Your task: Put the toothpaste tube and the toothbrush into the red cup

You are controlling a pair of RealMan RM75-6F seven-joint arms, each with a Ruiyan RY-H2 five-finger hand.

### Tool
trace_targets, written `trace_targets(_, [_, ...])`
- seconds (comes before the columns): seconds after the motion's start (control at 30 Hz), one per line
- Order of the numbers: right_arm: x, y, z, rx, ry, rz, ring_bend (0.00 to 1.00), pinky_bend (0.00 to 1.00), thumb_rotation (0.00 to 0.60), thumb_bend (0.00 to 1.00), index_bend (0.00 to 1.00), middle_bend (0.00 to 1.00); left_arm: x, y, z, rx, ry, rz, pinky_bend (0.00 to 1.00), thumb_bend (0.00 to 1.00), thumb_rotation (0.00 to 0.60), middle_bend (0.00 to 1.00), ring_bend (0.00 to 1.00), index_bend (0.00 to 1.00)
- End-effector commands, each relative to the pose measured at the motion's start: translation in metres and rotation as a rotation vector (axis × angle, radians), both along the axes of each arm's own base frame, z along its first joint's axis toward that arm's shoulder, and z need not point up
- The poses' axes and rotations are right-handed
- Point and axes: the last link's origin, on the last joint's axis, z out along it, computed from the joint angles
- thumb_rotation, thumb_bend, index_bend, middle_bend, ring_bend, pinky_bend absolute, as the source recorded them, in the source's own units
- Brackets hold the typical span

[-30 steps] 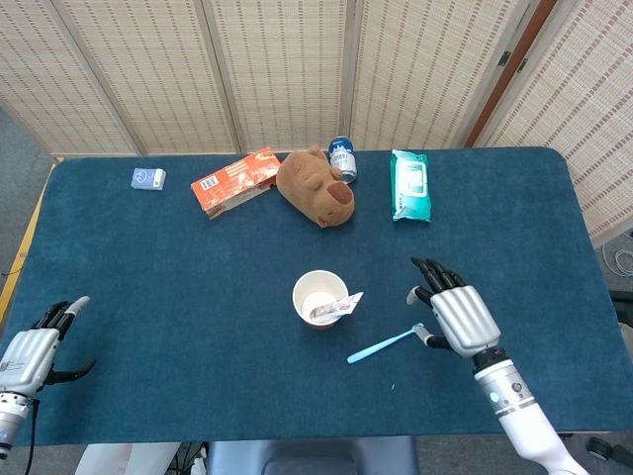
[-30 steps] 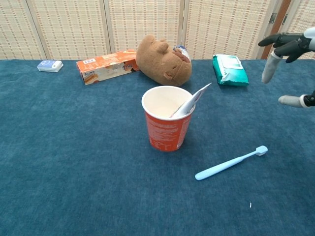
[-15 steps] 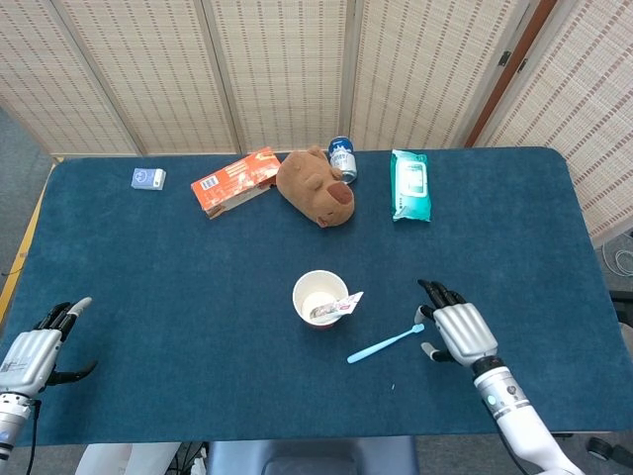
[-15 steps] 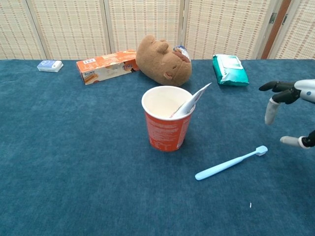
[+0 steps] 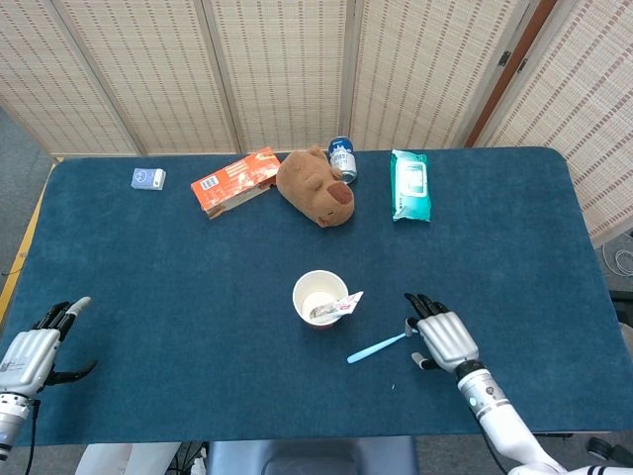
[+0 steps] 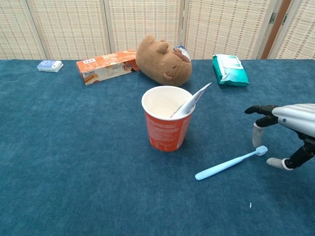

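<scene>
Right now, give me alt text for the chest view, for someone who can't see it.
The right hand, open, hovers over the brush end of a light blue toothbrush lying on a blue table, beside a red cup with a toothpaste tube poking out. Behind sit an orange box, a plush toy and a teal wipes pack.

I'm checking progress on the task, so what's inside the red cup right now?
The toothpaste tube leans inside the red cup, its flat end poking over the rim. The cup's wall hides its lower end. The toothbrush lies outside on the table.

Right robot hand (image 6: 288, 130) spread low; left robot hand (image 5: 35, 348) seemingly idle.
</scene>
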Motion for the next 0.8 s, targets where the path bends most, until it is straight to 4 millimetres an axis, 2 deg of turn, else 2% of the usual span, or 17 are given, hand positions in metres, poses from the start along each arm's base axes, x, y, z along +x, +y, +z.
trace_targets(0.03, [0.001, -0.001, -0.006, 0.005, 0.018, 0.014, 0.0, 0.19, 0.6, 0.2, 0.45, 0.05, 0.0, 0.0, 0.0, 0.0, 0.0, 0.0, 0.26, 0.22, 0.6, 0.15, 0.09, 0.02])
trace_targets(0.8, [0.016, -0.004, -0.037, 0.044, 0.072, 0.087, 0.0, 0.19, 0.6, 0.21, 0.45, 0.05, 0.001, -0.001, 0.003, 0.007, -0.013, -0.002, 0.26, 0.22, 0.6, 0.15, 0.09, 0.02])
